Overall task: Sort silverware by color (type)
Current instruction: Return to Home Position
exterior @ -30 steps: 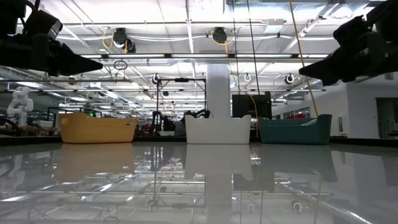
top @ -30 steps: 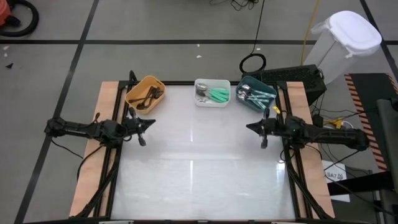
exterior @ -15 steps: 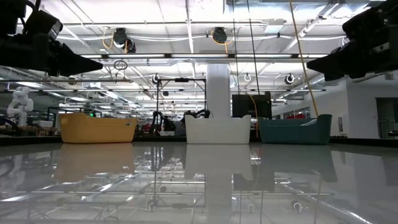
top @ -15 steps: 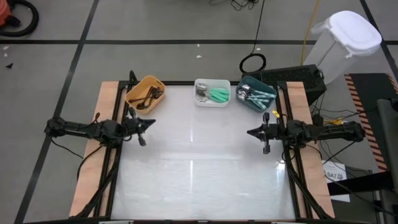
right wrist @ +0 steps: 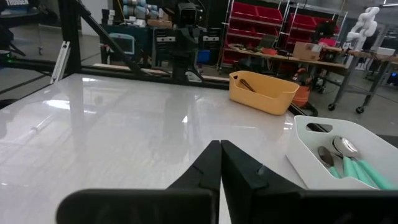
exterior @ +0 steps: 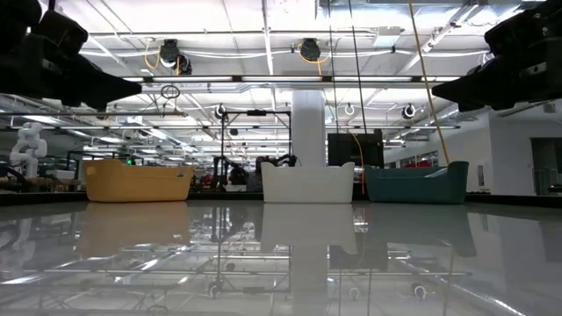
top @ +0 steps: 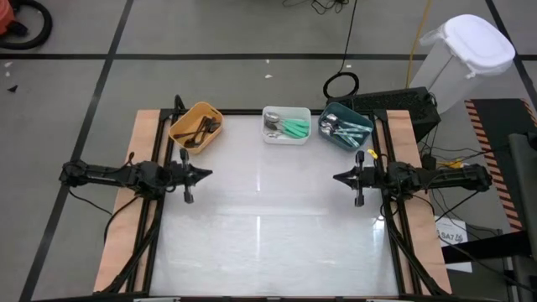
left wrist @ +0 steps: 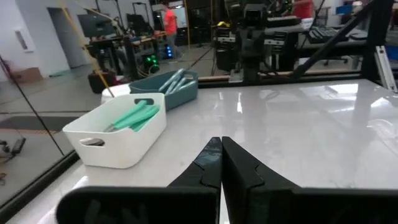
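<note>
Stretched level, left gripper (top: 204, 174) and right gripper (top: 337, 177) flank the white bin (top: 286, 140), well apart from it, tips facing, fingers pressed together; mint spoons (top: 295, 127) lie lengthwise in it.

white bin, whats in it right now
Mint-green-handled spoons lie piled in the white bin, their metal bowls toward one end. They overlap, so the exact count and anything beneath the pile cannot be seen.
</note>
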`<state>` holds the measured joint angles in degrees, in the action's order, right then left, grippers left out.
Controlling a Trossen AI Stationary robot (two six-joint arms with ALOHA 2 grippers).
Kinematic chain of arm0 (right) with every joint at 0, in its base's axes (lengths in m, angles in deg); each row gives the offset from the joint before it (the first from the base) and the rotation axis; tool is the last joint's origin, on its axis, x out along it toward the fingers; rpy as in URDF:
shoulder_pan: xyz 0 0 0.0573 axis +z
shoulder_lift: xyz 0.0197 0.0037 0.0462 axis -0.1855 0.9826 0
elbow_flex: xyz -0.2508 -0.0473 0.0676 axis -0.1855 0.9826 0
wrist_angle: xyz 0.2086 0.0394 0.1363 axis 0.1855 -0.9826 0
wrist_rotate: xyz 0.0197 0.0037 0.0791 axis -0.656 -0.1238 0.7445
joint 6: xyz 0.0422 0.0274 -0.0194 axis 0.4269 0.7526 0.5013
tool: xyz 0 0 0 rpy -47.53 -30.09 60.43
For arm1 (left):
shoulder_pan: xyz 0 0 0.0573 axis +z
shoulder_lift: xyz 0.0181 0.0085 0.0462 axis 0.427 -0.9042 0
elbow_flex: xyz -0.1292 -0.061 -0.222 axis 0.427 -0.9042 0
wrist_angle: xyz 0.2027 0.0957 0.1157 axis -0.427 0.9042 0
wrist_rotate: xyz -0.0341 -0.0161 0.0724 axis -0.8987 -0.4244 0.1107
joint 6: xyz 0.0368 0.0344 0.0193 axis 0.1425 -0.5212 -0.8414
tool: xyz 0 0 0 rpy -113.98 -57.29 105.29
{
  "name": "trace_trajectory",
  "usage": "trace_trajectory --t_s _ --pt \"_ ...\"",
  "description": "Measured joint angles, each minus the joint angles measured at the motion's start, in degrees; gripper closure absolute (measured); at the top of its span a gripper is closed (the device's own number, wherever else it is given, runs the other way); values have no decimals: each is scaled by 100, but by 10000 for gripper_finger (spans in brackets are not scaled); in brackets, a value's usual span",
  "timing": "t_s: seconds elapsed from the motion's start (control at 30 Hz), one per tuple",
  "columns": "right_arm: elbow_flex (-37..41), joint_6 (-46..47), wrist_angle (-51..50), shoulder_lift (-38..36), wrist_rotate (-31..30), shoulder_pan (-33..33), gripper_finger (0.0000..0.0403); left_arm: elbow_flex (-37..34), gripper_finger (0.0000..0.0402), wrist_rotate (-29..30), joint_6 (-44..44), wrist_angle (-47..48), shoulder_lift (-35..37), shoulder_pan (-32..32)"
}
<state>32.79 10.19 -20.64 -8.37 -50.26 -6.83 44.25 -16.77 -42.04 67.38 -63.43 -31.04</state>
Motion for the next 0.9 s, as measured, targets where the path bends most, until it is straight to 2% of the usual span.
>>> trace_trajectory --t_s 0.1,0.23,0.53,0.7,0.9 --pt "0 -1 -4 0 -2 0 397 -2 399 -99 -155 -10 2 0" --pt "0 1 -8 0 0 0 397 -7 399 -608 -521 -2 60 88" --pt "0 43 -9 0 0 0 397 -2 399 -1274 -526 178 301 959" --pt "0 342 -9 0 0 0 397 -2 399 -1406 -234 217 284 1249" --pt "0 301 -9 0 0 0 397 -2 399 -1464 89 231 284 1163"
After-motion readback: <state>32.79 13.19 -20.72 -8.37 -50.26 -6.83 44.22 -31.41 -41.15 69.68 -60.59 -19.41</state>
